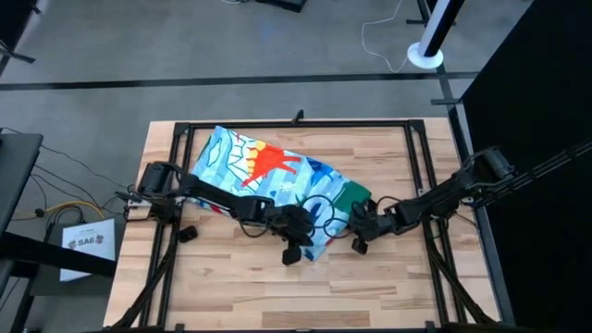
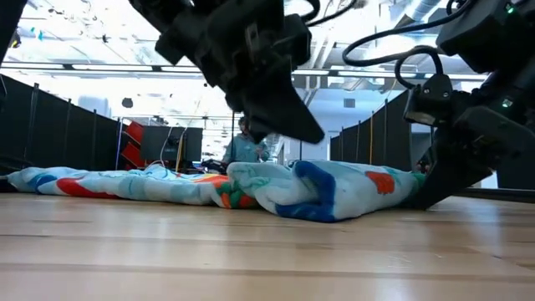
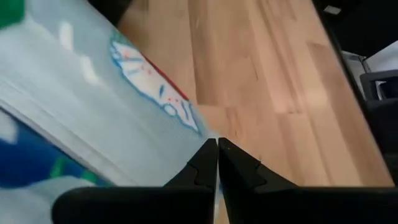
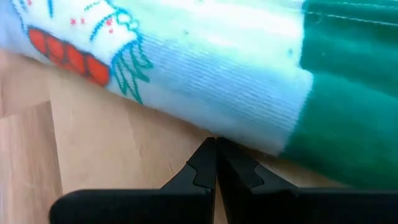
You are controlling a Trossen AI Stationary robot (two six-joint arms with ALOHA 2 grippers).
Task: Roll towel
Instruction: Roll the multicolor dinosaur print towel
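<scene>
Near the worktop's point(image 1: 231, 277) middle, the towel's point(image 1: 268, 171) rolled near end is flanked by left gripper point(image 1: 292, 252) and right gripper point(image 1: 359, 242), fingers clenched empty.

Bright, even overhead light; the low view glares above, and the left wrist view blurs.

towel point(image 3: 74, 106) edge blurred — cut off by frame

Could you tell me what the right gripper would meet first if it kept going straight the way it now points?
Most likely the towel. The right gripper, fingers shut, points at its rolled edge, where the light-blue print meets the green band. The cloth seems to lie just beyond the fingertips, though the exact gap is hard to judge.
</scene>
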